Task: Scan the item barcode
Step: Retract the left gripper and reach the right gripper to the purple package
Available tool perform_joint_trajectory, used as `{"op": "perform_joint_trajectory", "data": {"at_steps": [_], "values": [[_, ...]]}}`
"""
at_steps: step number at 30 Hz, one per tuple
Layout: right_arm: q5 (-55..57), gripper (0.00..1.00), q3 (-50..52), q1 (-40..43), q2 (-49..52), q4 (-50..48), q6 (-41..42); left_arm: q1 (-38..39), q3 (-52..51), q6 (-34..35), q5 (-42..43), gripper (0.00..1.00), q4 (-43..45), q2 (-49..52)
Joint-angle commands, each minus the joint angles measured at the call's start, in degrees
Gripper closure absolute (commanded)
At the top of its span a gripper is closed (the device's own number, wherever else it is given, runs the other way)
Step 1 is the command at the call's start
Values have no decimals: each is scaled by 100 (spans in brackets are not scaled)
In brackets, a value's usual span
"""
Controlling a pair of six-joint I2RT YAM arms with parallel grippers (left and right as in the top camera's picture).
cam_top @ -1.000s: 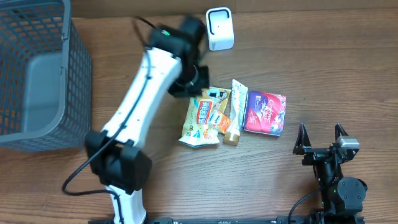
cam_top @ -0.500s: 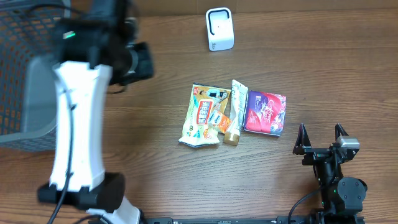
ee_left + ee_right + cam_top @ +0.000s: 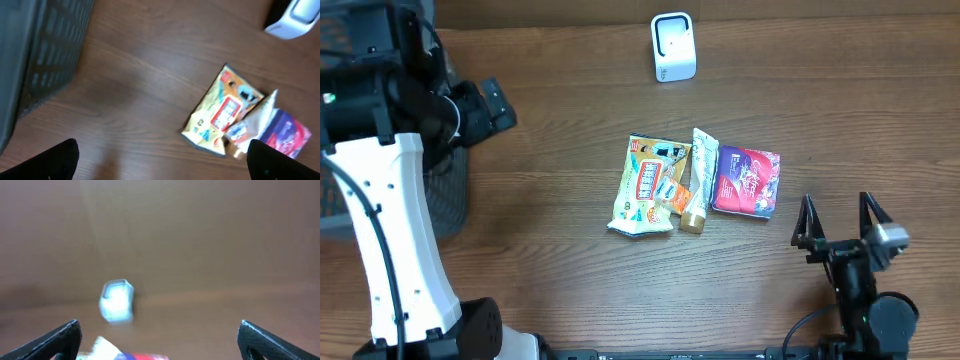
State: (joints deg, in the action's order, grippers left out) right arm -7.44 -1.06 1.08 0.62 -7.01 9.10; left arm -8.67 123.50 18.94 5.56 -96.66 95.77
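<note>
The left gripper, its two dark fingers spread wide with nothing between them, hangs beside the dark grey mesh basket at the table's left edge, well apart from the goods. The yellow foil snack packet, the cream squeeze tube and the purple-and-red flat packet lie side by side in a tight cluster at the middle of the brown wooden table. The small white box-shaped barcode scanner stands beyond them near the far edge. The right gripper sits near the purple-and-red flat packet at the near right, likewise gaping and empty.
</note>
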Motion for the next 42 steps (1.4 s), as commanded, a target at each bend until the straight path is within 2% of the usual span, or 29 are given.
{"op": "perform_joint_trajectory", "data": {"at_steps": [1, 4, 7, 10, 12, 13, 16, 17, 20, 22, 24, 26, 29, 34, 38, 42], "values": [[-1392, 0, 59, 11, -46, -992, 1670, -31, -520, -271, -44, 0, -15, 11], [-2135, 0, 59, 11, -46, -1370, 2573, -31, -894, -269, -2, 0, -15, 11], [-2249, 0, 59, 11, -46, -1921, 3585, -31, -1182, -264, 9, 0, -15, 11], [-2518, 0, -24, 11, -46, -3161, 3327, -31, -1370, -264, 24, 0, -15, 13], [-2555, 0, -442, 17, -33, -3143, 2802, -31, -1425, -264, 24, 0, -15, 13], [-2636, 0, -925, 20, 33, -2575, 2328, -31, -1436, -264, 22, 0, -13, 13], [-2675, 0, -2509, 17, 560, -74, 1043, -31, -1440, -264, 22, 0, 92, 13], [-2621, 0, -3565, 17, 1178, 1478, 153, -31, -1440, -267, 15, 0, 155, 13], [-2389, 0, -5276, 17, 2566, 3700, -546, -31, -1440, -267, 17, 0, 203, 13], [-2396, 0, -6712, 17, 3978, 5440, -704, -31, -1440, -267, 15, 0, 238, 13], [-2520, 0, -7646, 11, 5016, 6400, -699, -31, -1440, -267, 15, 0, 243, 13], [-3036, 0, -8360, 11, 5995, 6813, -697, -31, -1440, -267, 15, 0, 240, 13], [-3646, 0, -8614, 11, 6894, 7031, -702, -31, -1440, -267, 15, 0, 240, 13], [-1657, 0, -8454, 68, 8819, 7460, -98, -31, -1440, -267, 15, 0, 243, 13], [-1705, 0, -8439, 173, 9971, 7407, -229, -31, -1440, -267, 15, 0, 243, 13], [-1974, 3, -8439, 238, 10865, 7322, -890, -31, -1440, -267, 15, 0, 243, 13]]}}
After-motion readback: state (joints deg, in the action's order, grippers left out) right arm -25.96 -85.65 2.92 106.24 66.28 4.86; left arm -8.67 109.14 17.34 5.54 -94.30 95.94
